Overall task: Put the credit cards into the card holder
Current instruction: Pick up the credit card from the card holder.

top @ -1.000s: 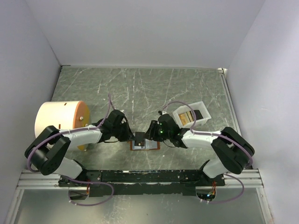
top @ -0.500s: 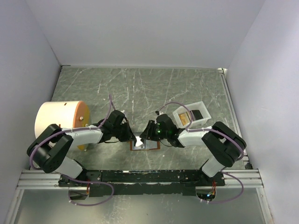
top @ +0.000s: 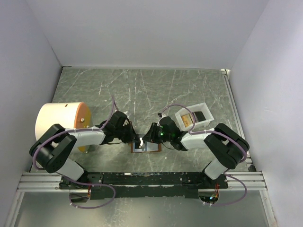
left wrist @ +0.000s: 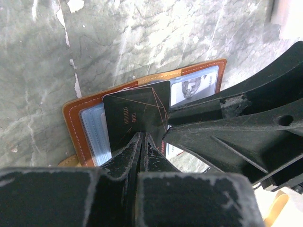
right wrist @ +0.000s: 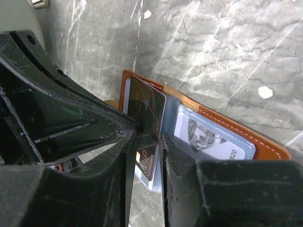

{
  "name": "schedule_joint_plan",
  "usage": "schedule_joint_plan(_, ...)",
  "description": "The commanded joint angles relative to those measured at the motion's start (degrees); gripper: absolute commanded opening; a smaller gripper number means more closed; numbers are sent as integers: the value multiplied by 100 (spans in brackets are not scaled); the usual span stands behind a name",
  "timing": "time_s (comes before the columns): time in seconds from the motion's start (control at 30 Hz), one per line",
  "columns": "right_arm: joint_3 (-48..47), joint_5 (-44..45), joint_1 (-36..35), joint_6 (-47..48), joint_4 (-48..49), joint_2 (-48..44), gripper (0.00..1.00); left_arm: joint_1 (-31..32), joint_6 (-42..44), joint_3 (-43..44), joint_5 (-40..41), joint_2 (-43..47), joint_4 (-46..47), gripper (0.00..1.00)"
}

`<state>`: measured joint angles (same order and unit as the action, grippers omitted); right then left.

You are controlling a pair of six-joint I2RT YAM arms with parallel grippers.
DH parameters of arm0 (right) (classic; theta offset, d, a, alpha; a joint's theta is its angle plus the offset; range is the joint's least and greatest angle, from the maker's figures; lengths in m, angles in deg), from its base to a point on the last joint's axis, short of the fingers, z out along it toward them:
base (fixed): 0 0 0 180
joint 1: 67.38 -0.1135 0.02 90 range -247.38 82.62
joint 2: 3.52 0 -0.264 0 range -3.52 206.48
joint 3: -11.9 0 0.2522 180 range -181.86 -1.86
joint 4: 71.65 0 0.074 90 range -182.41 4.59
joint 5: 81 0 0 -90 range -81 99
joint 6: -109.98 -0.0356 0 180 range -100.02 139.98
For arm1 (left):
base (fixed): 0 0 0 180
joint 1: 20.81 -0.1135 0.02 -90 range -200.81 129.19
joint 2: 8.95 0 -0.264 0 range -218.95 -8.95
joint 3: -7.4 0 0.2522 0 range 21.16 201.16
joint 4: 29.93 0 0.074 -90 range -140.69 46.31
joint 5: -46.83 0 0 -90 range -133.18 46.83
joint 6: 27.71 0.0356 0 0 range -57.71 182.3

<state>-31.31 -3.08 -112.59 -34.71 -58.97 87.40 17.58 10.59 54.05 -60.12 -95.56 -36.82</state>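
Note:
The brown card holder [top: 152, 148] lies open on the table between both arms, light-blue lining up; it also shows in the left wrist view [left wrist: 73, 123] and the right wrist view [right wrist: 227, 120]. A black credit card [left wrist: 135, 111] stands tilted over its left half, between the narrowly parted fingers of my right gripper [right wrist: 149, 137], leaning on one finger. My left gripper [left wrist: 142, 142] is shut, its tips against the card's near edge. A pale printed card [right wrist: 208, 139] sits in the right pocket. From above, the left gripper [top: 138, 141] and right gripper [top: 146, 138] meet tip to tip.
A white tray [top: 189, 108] stands right of the card holder, holding a tan-orange card [top: 188, 120] and a dark card [top: 200, 116]. A big cream-and-orange cylinder [top: 61, 124] lies at the left edge. White walls close the table on three sides.
My left gripper has barely moved, its tips still at the black card. My right gripper has shifted slightly with the card over the open card holder.

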Motion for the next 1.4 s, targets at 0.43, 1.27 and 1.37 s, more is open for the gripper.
schedule_joint_plan(0.43, 14, 498, -32, 46, -404, -294, 33, -25, 292, 184, 521, 393, -678, 7)
schedule_joint_plan(1.27, -458, 752, -15, 164, -229, 437, 34, -25, 191, 218, 363, 49, -433, 7)
schedule_joint_plan(1.37, -373, 727, -15, 110, -188, 389, 34, -27, 254, 297, 589, 461, -1029, 9)
